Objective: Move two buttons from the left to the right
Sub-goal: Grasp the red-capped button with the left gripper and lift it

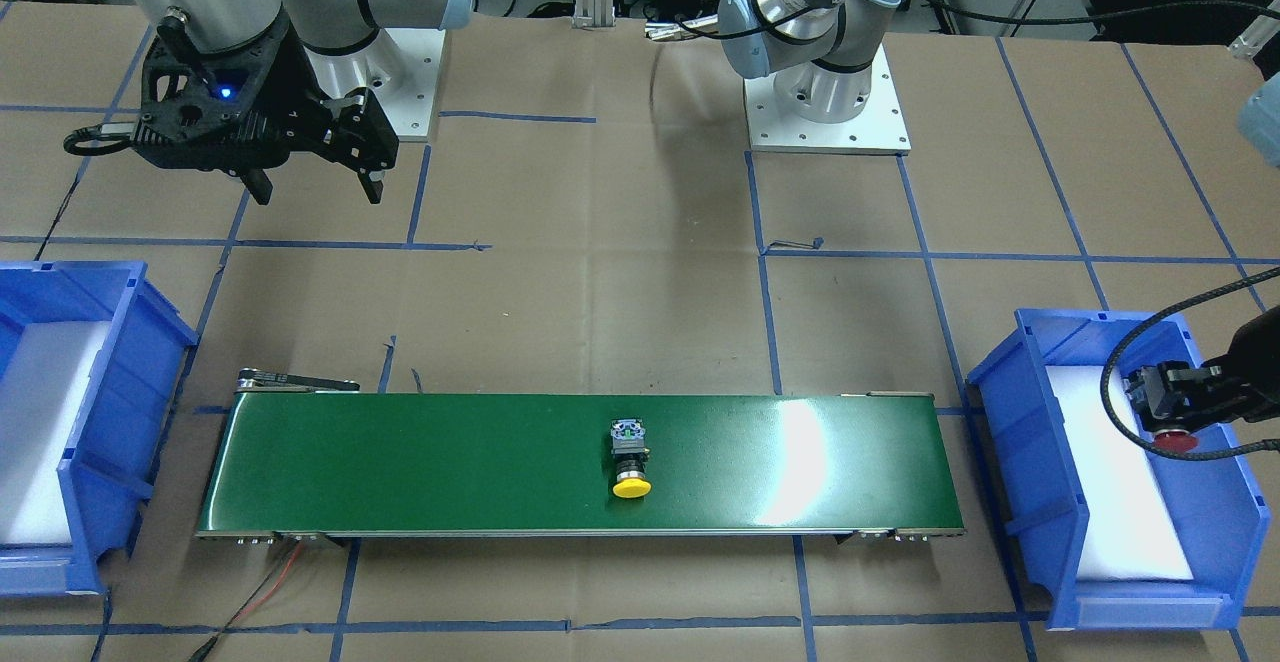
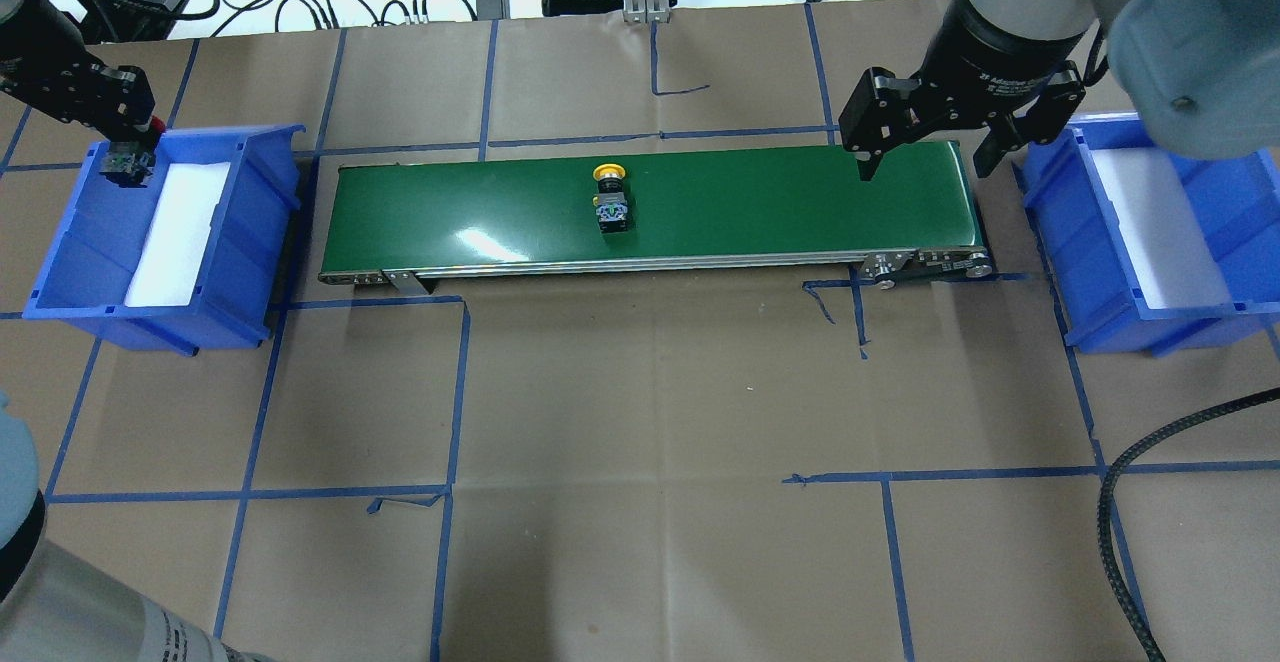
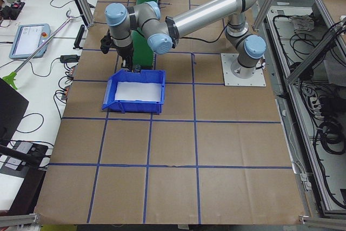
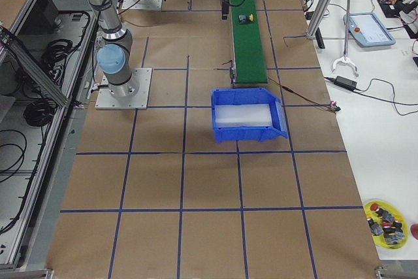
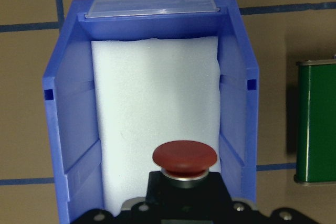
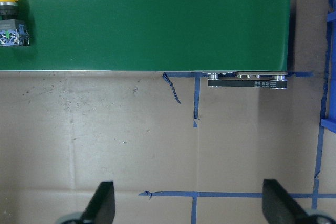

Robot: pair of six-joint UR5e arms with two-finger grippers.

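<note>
The yellow button (image 1: pixel 630 457) lies on its side near the middle of the green conveyor belt (image 1: pixel 450 462), cap toward the far edge; it also shows in the overhead view (image 2: pixel 610 197) and at the left edge of the right wrist view (image 6: pixel 10 17). My left gripper (image 1: pixel 1165 412) is shut on the red button (image 1: pixel 1172 436), holding it above the white foam of the left blue bin (image 1: pixel 1010 412); the red cap shows in the left wrist view (image 5: pixel 185 158). My right gripper (image 2: pixel 925 157) is open and empty, hovering at the belt's right end.
The right blue bin (image 2: pixel 1100 242), lined with white foam, stands just beyond the belt's right end. The left blue bin (image 2: pixel 90 242) stands off the belt's left end. A black cable (image 2: pixel 1150 482) runs over the table's near right.
</note>
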